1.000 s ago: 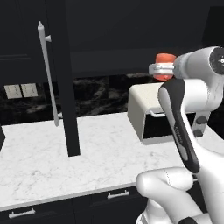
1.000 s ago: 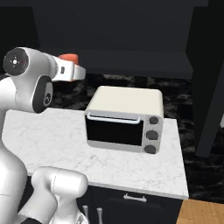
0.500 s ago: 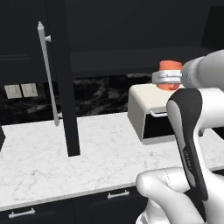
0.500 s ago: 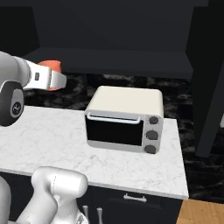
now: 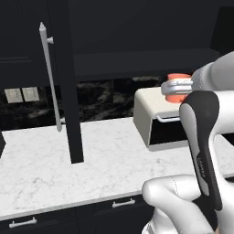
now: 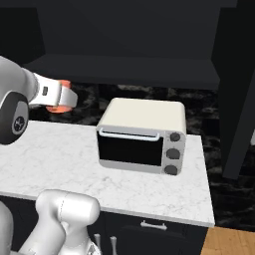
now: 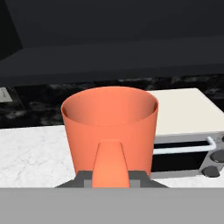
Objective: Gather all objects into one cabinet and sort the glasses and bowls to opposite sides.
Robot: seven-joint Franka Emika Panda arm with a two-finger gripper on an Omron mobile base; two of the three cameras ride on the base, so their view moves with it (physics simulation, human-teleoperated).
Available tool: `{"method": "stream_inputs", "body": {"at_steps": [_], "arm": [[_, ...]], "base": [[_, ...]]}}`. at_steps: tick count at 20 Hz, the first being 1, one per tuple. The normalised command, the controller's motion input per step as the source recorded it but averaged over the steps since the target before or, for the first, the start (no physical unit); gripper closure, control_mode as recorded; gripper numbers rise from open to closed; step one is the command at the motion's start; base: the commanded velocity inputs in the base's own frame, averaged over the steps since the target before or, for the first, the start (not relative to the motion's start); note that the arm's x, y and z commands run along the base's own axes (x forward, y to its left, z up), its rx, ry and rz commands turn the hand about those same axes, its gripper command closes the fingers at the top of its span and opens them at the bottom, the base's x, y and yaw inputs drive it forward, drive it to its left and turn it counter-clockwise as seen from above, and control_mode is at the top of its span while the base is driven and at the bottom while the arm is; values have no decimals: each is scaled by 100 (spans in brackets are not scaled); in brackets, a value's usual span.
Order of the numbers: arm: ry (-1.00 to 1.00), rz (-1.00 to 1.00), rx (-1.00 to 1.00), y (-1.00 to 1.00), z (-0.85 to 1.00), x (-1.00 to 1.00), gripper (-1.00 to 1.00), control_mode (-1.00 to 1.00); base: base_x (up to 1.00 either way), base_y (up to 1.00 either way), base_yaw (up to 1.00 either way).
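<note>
Spanning the kitchen beneath black wall cabinets, a white marble countertop veined in grey carries the scene, backed by a dark, glossy stone splashback. An open cabinet door, a flat matte black slab seen nearly edge-on, hangs over the counter well left of the toaster oven, its long cylindrical silver bar handle running vertically beside it. The toaster oven, the landmark here, is a boxy cream appliance with rounded corners, a dark glass front, a thin pale bar pull and three round grey knobs stacked down its right side; it sits on the marble against the splashback. The robot's smooth white arm, with dark joints, rises in front of the toaster oven. Its gripper is clamped on the handle of a salmon-orange cup, a matte, slightly tapered vessel with a round open rim, held upright in the air above and just left of the toaster oven's left end, off the counter. Two pale rectangular wall switches sit on the splashback far left of the toaster oven.
</note>
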Motion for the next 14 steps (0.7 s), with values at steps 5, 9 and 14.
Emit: {"method": "stream_inputs", "body": {"at_steps": [5,9,14], "arm": [[0,4,0,-8,-28,0,100,-100],[0,0,-3,-1,-24,-4,100,-100],[0,-8,-2,-11,-13,-6,100,-100]], "base": [[0,0,0],[0,0,0],[0,0,0]]}}
